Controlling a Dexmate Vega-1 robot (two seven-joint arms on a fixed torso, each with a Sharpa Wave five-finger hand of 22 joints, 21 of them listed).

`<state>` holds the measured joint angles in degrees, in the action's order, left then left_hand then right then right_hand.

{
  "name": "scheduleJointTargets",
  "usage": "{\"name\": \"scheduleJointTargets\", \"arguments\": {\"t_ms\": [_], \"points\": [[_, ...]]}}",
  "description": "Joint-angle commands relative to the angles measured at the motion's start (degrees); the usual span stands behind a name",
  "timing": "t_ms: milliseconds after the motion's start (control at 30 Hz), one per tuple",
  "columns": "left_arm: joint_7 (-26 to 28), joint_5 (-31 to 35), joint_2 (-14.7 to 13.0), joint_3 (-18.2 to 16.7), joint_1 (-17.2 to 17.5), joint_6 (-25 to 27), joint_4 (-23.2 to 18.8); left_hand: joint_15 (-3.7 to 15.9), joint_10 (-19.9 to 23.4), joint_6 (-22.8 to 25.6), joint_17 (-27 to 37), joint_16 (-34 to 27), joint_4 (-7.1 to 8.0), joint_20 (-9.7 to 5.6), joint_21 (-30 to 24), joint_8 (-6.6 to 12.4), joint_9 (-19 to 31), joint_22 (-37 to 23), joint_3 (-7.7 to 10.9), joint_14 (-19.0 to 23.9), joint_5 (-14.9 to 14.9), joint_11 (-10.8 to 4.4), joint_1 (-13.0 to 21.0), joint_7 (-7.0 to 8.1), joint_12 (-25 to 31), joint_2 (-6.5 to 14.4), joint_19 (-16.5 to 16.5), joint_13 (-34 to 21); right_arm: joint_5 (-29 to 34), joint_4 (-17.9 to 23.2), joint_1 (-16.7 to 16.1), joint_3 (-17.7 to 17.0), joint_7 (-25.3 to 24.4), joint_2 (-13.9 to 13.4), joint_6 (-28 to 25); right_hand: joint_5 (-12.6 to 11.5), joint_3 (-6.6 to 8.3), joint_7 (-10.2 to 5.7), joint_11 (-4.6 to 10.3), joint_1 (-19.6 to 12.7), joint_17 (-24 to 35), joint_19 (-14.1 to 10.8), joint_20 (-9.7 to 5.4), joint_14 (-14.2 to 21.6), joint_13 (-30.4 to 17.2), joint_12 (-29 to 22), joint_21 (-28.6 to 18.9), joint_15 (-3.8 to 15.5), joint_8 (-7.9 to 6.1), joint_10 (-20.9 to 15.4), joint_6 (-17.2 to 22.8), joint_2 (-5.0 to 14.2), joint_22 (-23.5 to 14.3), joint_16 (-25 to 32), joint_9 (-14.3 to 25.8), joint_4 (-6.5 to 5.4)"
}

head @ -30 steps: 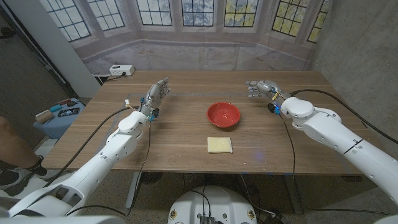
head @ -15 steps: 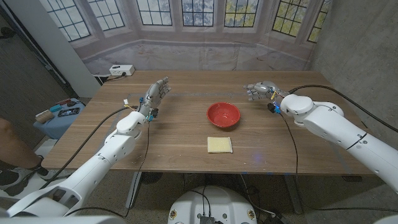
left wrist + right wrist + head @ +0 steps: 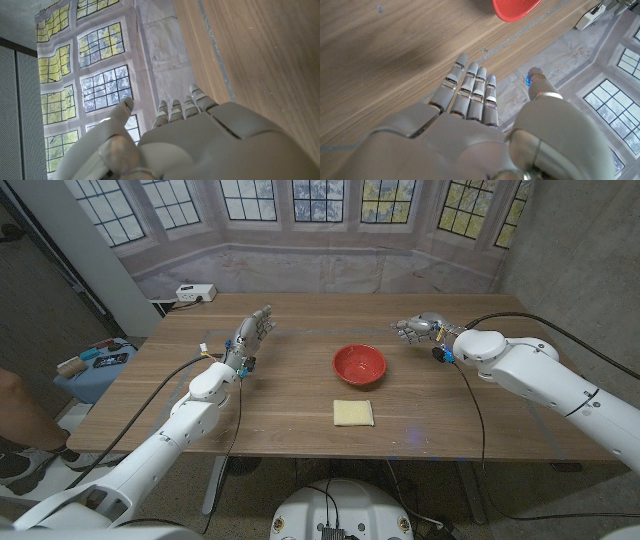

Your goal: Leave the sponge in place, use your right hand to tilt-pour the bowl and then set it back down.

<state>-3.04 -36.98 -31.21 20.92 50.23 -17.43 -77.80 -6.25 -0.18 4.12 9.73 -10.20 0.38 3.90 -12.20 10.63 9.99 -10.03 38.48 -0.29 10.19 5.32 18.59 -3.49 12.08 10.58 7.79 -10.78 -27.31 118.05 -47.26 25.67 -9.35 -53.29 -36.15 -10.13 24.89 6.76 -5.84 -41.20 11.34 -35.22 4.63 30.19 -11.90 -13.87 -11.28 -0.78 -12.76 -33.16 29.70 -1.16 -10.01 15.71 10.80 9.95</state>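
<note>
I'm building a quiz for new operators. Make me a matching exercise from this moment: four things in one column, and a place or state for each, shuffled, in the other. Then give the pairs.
Things
1. bowl
2. sponge
3. right hand
4. left hand

Places or states
A. pale yellow, flat on the table near its front edge
B. open, to the left of the bowl, well apart from it
C. red, upright at the table's middle
D. part open, just right of the bowl, not touching it

Pairs: 1-C, 2-A, 3-D, 4-B
</note>
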Motion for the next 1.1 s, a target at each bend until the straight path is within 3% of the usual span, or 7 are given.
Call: {"name": "scheduleJointTargets", "arguments": {"t_ms": [33,267,433,1100], "points": [[-0.1,-0.3,-0.1,0.0,1.1,-0.5,-0.6,-0.06,0.4,0.7,0.2,-0.5,-0.3,-0.02,0.1,0.28,0.3,-0.1,0.08,0.5,0.3,0.2,0.5,0.01,0.4,-0.1,0.7,-0.2,-0.3,2.9,1.6,1.1,0.5,-1.4,-5.5,-0.6,-0.33,0.04,-0.06,-1.4,0.0,2.7,0.66,0.8,-0.2,0.0,0.8,-0.26,-0.06,-1.1,0.9,-0.09,-0.2,-0.2,0.2,-0.18],[-0.6,-0.7,-0.4,-0.3,1.6,-0.6,-0.7,-0.09,0.6,0.9,0.2,-0.5,-0.33,0.05,0.2,0.33,0.3,-0.1,0.01,0.5,0.3,0.17,0.5,-0.09,0.4,-0.1,0.7,-0.3,-0.1,3.0,4.8,3.7,2.0,-0.7,-9.6,-0.7,-0.71,0.6,-0.26,-2.0,-0.1,5.5,1.61,0.7,-0.2,0.3,1.3,-1.0,0.13,-1.3,1.1,-0.28,-0.1,-0.6,0.2,-0.31],[-0.9,-1.2,-0.6,-0.6,2.0,-0.7,-0.6,-0.02,0.7,1.2,0.2,-0.5,-0.36,0.05,0.2,0.38,0.4,-0.1,-0.05,0.6,0.3,0.21,0.6,-0.11,0.4,0.0,0.8,-0.3,0.5,2.7,8.0,6.0,3.5,0.1,-12.6,-0.7,-0.81,0.73,-0.37,-2.1,-0.1,6.1,2.04,0.8,-0.1,0.4,1.3,-1.09,0.17,-1.3,1.2,-0.32,-0.1,-0.6,0.2,-0.34],[-2.5,-2.0,-0.5,-0.9,1.6,-1.5,0.9,-0.22,1.5,2.5,0.3,-0.6,-0.43,0.18,0.3,0.6,0.4,-0.1,-0.24,1.1,0.3,0.28,0.8,-0.26,0.6,0.0,1.0,-0.3,5.3,2.8,19.8,16.7,6.7,3.2,-26.3,-1.1,-1.34,2.24,-1.66,-3.2,-0.1,5.0,1.48,3.0,-0.2,0.2,0.1,-2.45,0.11,-3.1,2.4,-0.12,-0.1,-0.1,0.2,-0.56]]}}
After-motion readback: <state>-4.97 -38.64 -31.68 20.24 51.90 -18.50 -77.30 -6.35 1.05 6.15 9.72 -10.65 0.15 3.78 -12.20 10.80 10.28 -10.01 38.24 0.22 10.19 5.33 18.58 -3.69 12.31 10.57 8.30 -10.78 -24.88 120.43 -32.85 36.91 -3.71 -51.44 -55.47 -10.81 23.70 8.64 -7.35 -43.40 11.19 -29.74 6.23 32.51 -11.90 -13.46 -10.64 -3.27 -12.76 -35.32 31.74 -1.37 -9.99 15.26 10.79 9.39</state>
